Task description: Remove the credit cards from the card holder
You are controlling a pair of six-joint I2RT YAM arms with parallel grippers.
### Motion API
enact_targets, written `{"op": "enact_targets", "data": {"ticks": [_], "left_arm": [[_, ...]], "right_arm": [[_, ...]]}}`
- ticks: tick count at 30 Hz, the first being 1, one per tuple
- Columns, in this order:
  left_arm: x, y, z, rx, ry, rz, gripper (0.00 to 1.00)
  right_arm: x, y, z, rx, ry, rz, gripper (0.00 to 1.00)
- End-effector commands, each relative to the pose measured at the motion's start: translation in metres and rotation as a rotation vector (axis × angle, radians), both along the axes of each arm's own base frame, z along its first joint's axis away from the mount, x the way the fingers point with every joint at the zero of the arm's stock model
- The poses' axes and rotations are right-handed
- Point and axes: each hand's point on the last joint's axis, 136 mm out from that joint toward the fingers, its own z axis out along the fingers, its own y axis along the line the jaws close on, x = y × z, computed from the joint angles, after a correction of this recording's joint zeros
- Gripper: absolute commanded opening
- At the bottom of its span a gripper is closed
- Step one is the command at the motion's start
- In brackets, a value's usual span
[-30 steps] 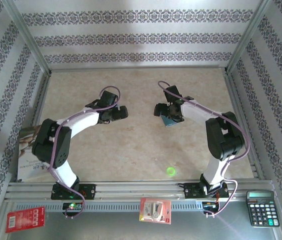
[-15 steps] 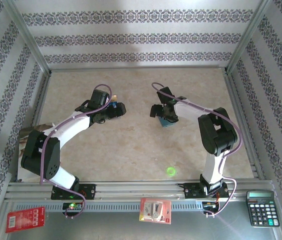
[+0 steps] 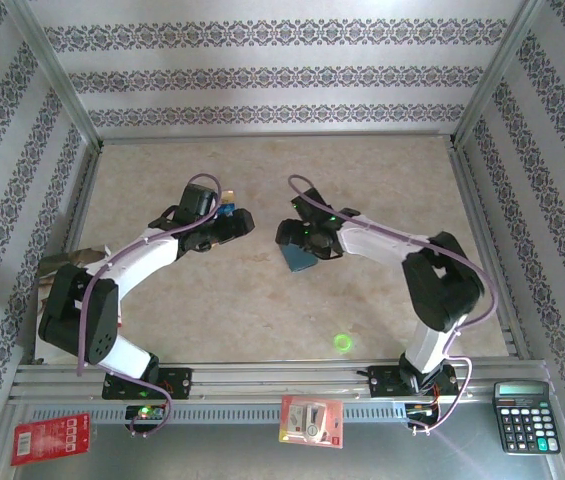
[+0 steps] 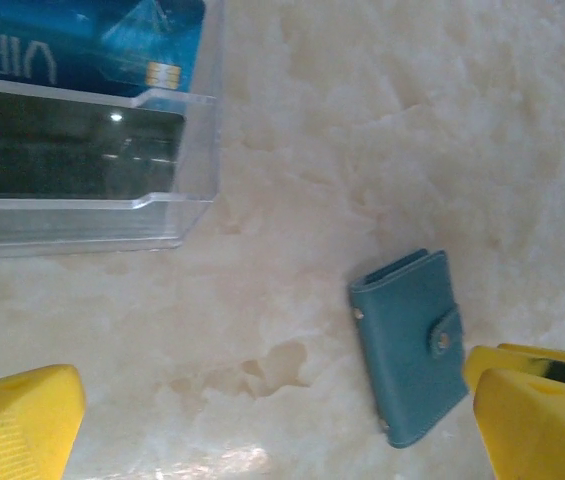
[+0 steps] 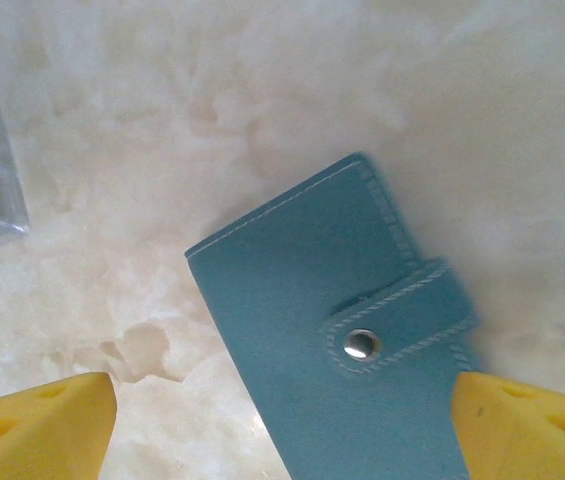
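While both arms bend toward the middle of the marble-patterned table (image 3: 262, 310), the card holder (image 3: 300, 260) lies flat on it, just under the right gripper (image 3: 295, 238). From the right wrist camera the holder is folded shut, and its side tab (image 5: 402, 320) is fastened with a metal snap (image 5: 361, 344). The yellow fingers (image 5: 37, 425) of this gripper stand wide apart, one at each side of the holder. Whether the right one touches its edge, I cannot tell. The left gripper (image 3: 230, 226) hangs near by, its fingers (image 4: 17, 420) also spread fully, with nothing between them. In its wrist view a clear plastic tray (image 4: 92, 215) rests on the table, well apart from the holder. Inside it lie a blue VIP card (image 4: 82, 45) and a dark card (image 4: 62, 145) beside it. A black calculator (image 3: 525, 415) sits on the grey ledge at the near right corner.
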Motion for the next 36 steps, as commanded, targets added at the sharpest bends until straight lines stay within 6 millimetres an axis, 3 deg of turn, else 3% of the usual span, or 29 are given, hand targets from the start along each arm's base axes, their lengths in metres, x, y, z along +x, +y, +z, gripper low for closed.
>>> {"op": "enact_targets", "data": {"ticks": [1,6,14,21,26,36], "left_arm": [[0.002,-0.023,0.012,-0.162,-0.016,-0.006,0.98],[-0.002,-0.053,-0.001,-0.231,0.044,0.019,0.91],[-0.011,-0.076,-0.03,-0.22,0.122,0.055,0.81],[-0.019,-0.095,-0.048,-0.238,0.185,-0.01,0.63],[-0.022,-0.094,-0.058,-0.209,0.2,-0.033,0.55],[-0.029,-0.093,-0.075,-0.117,0.231,-0.125,0.42]], "right_arm": [[0.001,-0.026,0.006,-0.044,-0.019,0.034,0.82],[-0.003,-0.04,-0.021,-0.077,0.067,0.094,0.62],[-0.005,-0.031,-0.047,-0.066,0.147,0.114,0.43],[-0.019,-0.015,-0.056,-0.035,0.171,0.126,0.35],[-0.027,0.008,-0.054,0.033,0.174,0.146,0.33],[-0.019,0.002,-0.044,0.007,0.134,0.155,0.3]]}}
